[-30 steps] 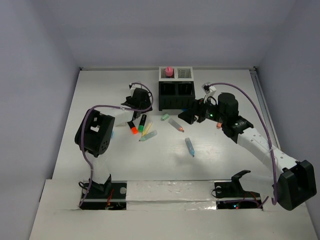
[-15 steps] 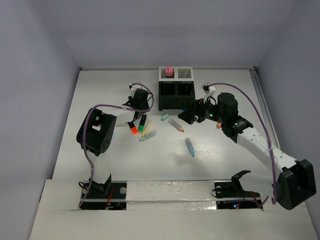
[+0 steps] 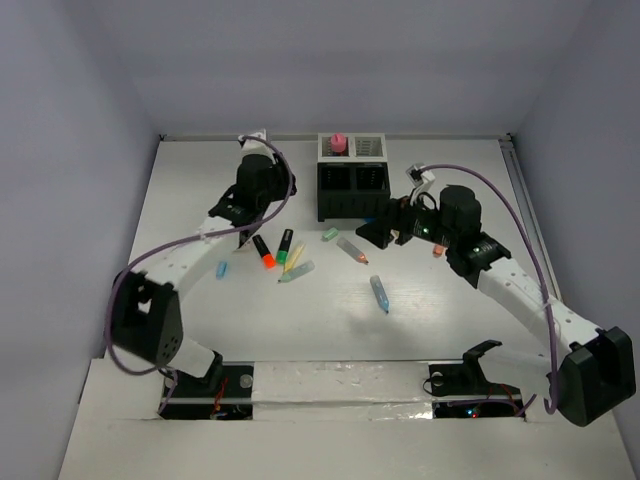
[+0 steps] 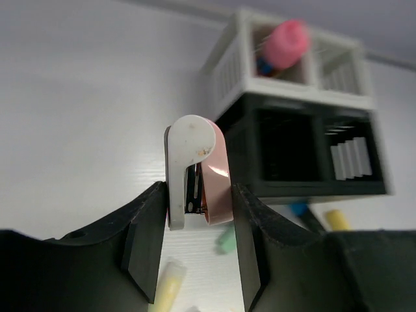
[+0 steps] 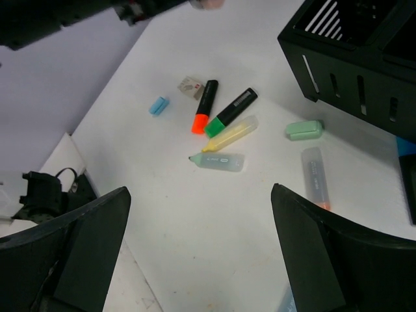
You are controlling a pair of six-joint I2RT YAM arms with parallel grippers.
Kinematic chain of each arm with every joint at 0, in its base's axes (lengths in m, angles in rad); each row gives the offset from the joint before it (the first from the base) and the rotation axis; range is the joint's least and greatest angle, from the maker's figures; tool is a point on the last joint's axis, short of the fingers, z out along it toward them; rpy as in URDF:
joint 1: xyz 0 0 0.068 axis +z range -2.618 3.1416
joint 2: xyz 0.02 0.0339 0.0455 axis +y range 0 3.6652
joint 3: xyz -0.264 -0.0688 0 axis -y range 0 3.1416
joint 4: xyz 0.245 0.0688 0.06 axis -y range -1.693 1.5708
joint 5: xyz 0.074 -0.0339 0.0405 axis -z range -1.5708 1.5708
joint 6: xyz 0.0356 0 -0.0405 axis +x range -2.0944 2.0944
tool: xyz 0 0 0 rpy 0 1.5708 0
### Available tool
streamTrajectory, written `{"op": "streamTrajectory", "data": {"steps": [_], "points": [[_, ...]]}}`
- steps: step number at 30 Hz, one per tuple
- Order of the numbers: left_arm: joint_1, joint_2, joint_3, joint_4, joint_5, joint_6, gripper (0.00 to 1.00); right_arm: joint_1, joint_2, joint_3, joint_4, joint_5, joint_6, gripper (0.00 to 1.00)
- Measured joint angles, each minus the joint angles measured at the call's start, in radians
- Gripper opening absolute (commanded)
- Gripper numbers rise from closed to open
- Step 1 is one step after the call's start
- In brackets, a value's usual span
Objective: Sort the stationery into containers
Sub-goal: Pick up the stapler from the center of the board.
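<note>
My left gripper (image 4: 197, 198) is shut on a small white and pink stapler (image 4: 195, 169), held above the table to the left of the mesh containers (image 4: 305, 143). Seen from the top, the left gripper (image 3: 245, 210) hangs left of the containers (image 3: 352, 178). A pink tube (image 3: 338, 143) stands in the back left white compartment. My right gripper (image 3: 378, 232) is open and empty, just right of the black compartments. Loose stationery lies between the arms: a black-orange marker (image 3: 264, 251), a black-green marker (image 3: 285, 247), a yellow one (image 3: 293, 258) and a pale teal one (image 3: 297, 271).
A green cap (image 3: 330, 234), a grey marker (image 3: 352, 249) and a blue pen (image 3: 380, 294) lie in front of the containers. A light blue cap (image 3: 221, 269) sits further left. A small orange piece (image 3: 437, 251) lies under the right arm. Walls enclose the table.
The left arm has stretched toward the back and risen off the markers with the stapler in its jaws. The right gripper has opened a little wider and hardly moved.
</note>
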Motion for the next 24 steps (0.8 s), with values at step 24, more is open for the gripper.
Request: {"op": "streamTrajectory", "data": {"steps": [24], "points": [[-0.160,-0.468,-0.366,0.181,0.484,-0.018,0.00,0.147,0.218,0.216,0.063,0.065,0.241,0.90]]}}
